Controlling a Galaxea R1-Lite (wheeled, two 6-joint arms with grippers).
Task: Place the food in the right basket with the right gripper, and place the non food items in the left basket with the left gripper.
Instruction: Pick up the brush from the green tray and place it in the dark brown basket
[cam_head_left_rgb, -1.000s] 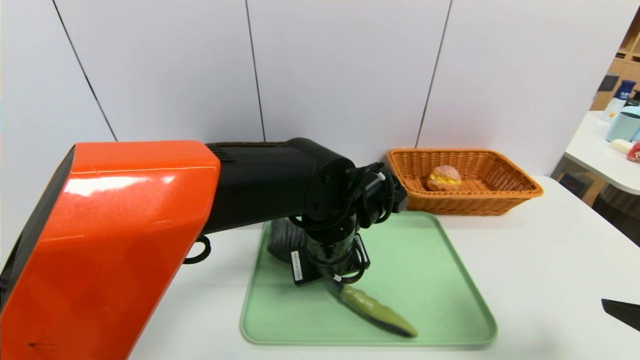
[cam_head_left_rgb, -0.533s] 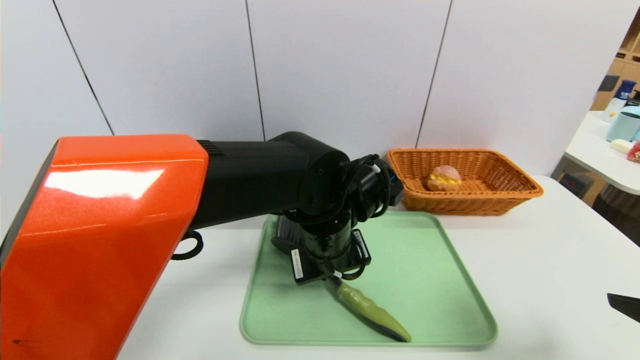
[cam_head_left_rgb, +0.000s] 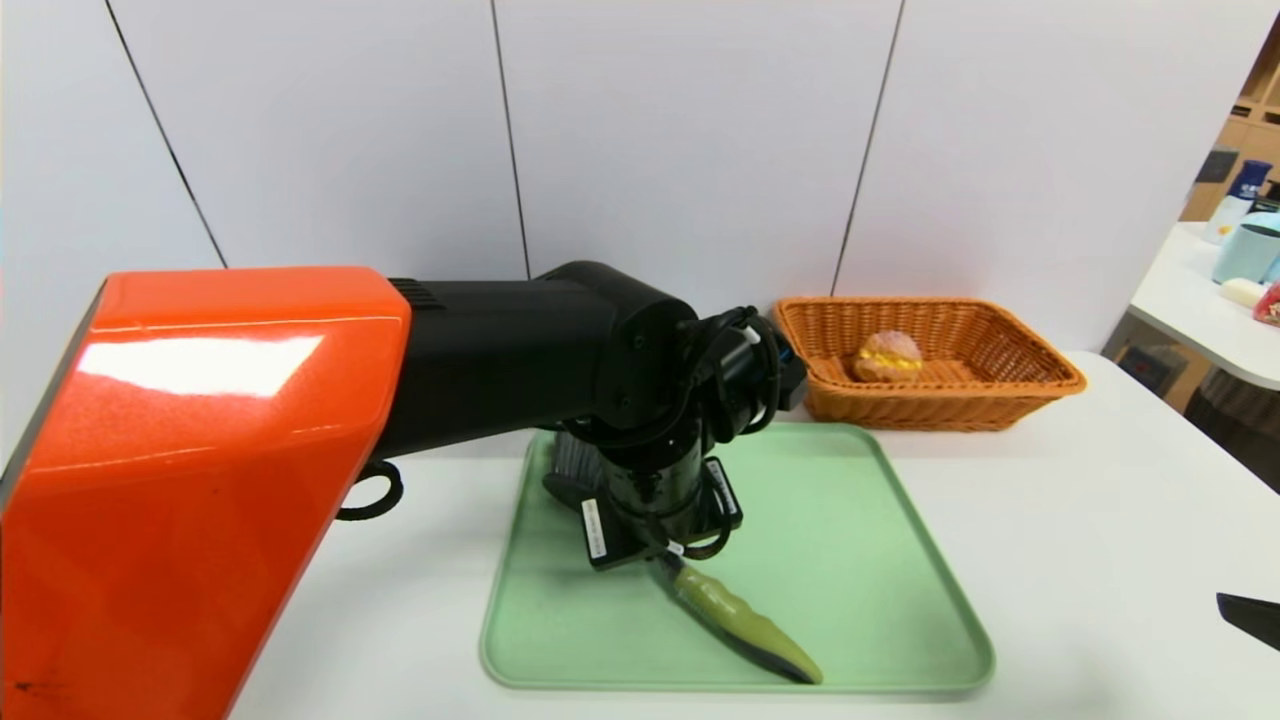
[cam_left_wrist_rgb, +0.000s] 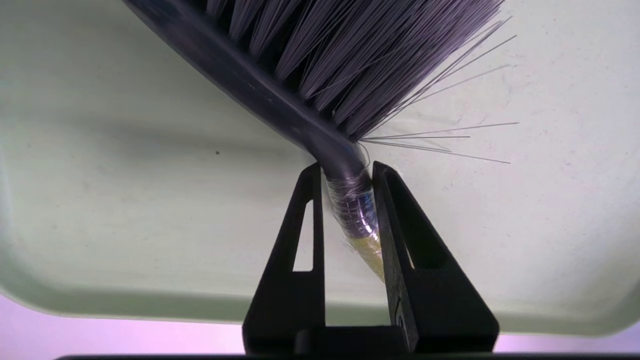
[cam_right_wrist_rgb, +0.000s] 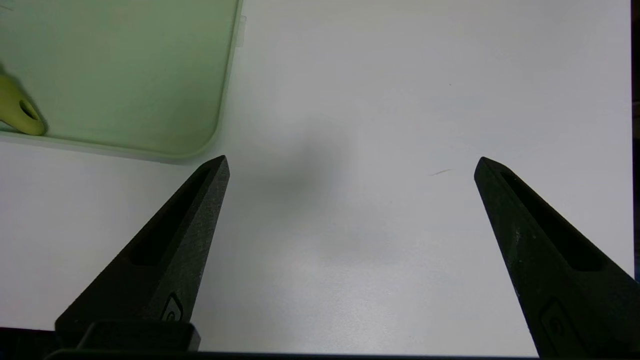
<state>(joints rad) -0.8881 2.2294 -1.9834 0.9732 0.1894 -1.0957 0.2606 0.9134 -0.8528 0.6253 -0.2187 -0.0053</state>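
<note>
You see an olive-green brush handle with black bristles on a pale green tray, an orange-tan woven basket, and a pinkish bun with yellow filling.

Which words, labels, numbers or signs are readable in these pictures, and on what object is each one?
No text is readable.
White barcode labels on the left end effector: print too small to read.
Small embossed mark on a finger of the right end effector: shape unclear, not readable.
</note>
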